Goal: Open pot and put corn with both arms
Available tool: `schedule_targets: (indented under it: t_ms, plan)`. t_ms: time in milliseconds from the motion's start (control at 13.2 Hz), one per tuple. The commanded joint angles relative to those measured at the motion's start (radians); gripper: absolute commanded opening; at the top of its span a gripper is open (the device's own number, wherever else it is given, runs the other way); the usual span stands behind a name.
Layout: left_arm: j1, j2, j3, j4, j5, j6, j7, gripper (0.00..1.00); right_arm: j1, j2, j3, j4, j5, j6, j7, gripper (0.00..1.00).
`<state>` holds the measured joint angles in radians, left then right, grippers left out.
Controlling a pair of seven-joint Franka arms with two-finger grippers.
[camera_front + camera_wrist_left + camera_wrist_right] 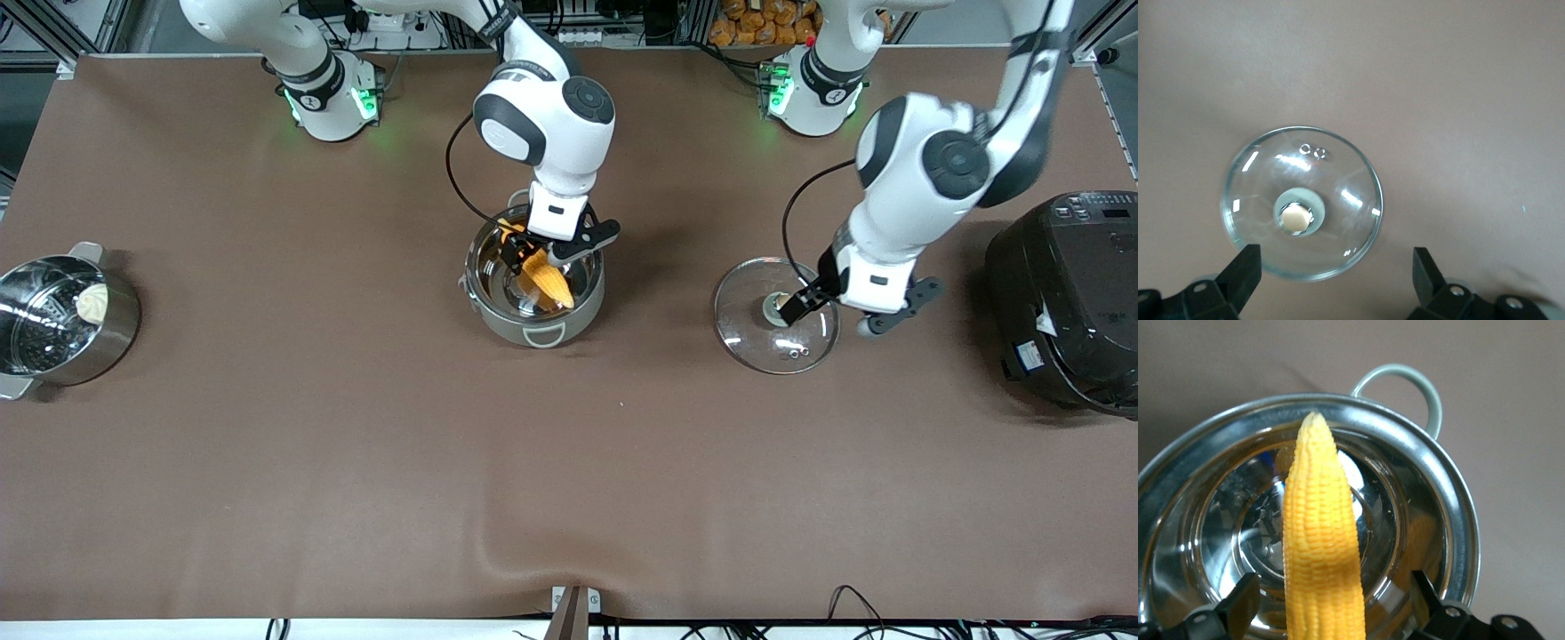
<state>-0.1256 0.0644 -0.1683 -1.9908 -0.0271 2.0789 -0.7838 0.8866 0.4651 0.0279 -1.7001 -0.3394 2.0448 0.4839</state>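
Note:
The shiny steel pot (pixel 533 333) stands uncovered at the table's middle; it also shows in the right wrist view (pixel 1451 520). The yellow corn (pixel 547 280) lies tilted inside it, tip toward the loop handle nearer the front camera, and shows in the right wrist view (pixel 1321 547). My right gripper (pixel 532 258) is over the pot, open, with a gap between each finger and the cob (pixel 1335 587). The glass lid (pixel 776 316) lies flat on the table toward the left arm's end, knob (pixel 1297 217) up. My left gripper (pixel 813 307) is open and empty above the lid.
A steel pot with a perforated steamer insert and a white item (pixel 62 320) stands at the right arm's end of the table. A big black rice cooker (pixel 1071 298) stands at the left arm's end, beside the lid. Brown cloth covers the table.

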Motion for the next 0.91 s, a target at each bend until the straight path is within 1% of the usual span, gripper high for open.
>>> schedule_targets:
  t_ms: [0,76,151,227,302,378,529,680,831]
  plan:
    - [0.015,0.012,0.001,0.191,-0.019,-0.233,0.13,1.0,-0.015,-0.003,-0.006,0.062,-0.012,-0.075,0.015,1.0]
    - [0.014,0.006,0.003,0.249,-0.016,-0.316,0.168,1.0,-0.046,-0.008,-0.005,0.086,-0.01,-0.11,0.013,1.0]
    - [0.015,-0.005,0.004,0.291,-0.008,-0.357,0.205,1.0,-0.073,-0.014,-0.002,0.108,-0.001,-0.138,0.012,1.0]
    - [0.024,-0.023,0.004,0.314,-0.002,-0.388,0.254,1.0,-0.107,-0.022,-0.003,0.129,0.038,-0.156,0.007,1.0]
    - [0.053,-0.047,0.004,0.323,0.001,-0.41,0.311,1.0,-0.154,-0.029,-0.005,0.137,0.086,-0.158,0.004,1.0]
    - [0.075,-0.075,0.004,0.323,0.001,-0.424,0.377,1.0,-0.2,-0.042,-0.005,0.137,0.108,-0.16,-0.019,1.0]
    - [0.125,-0.118,0.004,0.328,-0.001,-0.438,0.522,1.0,-0.309,-0.057,-0.005,0.131,0.111,-0.19,-0.111,1.0]
    - [0.147,-0.139,0.006,0.357,0.001,-0.483,0.56,1.0,-0.412,-0.065,-0.003,0.134,0.118,-0.219,-0.194,1.0]
    - [0.15,-0.14,0.009,0.418,0.007,-0.563,0.551,1.0,-0.522,-0.068,-0.003,0.135,0.19,-0.219,-0.261,1.0]
